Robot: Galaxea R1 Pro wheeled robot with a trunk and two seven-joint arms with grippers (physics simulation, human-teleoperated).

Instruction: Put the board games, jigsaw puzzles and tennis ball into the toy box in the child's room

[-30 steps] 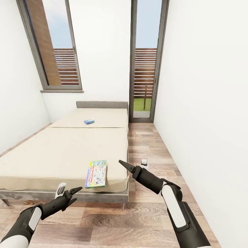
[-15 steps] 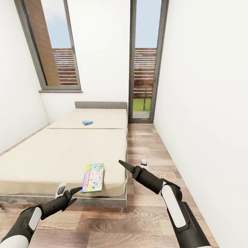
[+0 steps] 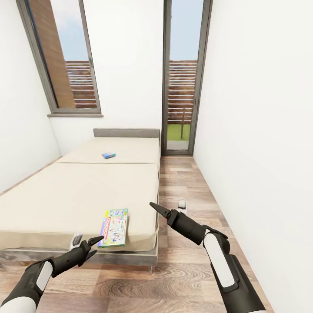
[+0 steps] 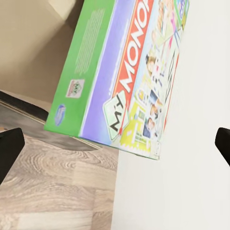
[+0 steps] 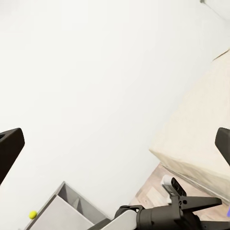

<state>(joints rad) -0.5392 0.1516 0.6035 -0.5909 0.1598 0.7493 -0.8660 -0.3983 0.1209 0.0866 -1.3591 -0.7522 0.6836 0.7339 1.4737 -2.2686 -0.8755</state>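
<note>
Head view: whole scene has slid left since the earlier frames, so the camera moved. Bed at centre left. Green board game lies near its foot edge; small blue game sits far up near the headboard. Left end effector, fingers spread, is just short of the green game. Right end effector is spread open.

Left wrist view: green board game at upper centre, overhanging the bed edge.

Right wrist view: yellow ball at lower left.
</note>
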